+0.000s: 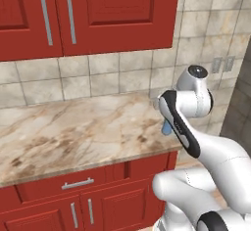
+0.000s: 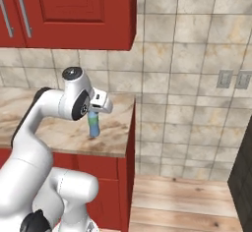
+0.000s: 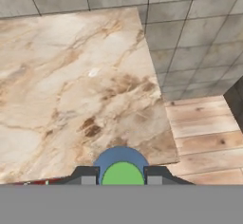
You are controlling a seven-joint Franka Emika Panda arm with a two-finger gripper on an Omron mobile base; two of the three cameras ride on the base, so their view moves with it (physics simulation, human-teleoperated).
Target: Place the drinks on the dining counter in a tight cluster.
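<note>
Water bottle [image 2: 93, 126], slim and blue-clear with a green band, is hanging upright in our gripper [image 2: 94, 110], just above the marbled counter [image 2: 59, 132] near its right end, below the red upper cabinets [image 2: 69, 10] and in front of the tiled backsplash [image 2: 187, 78]. We are pinching its top with the fingers [image 3: 87, 176] held well apart by its width, one on each side of its green cap. In the left base view we are glimpsing the bottle [image 1: 167, 127] behind our forearm.
</note>
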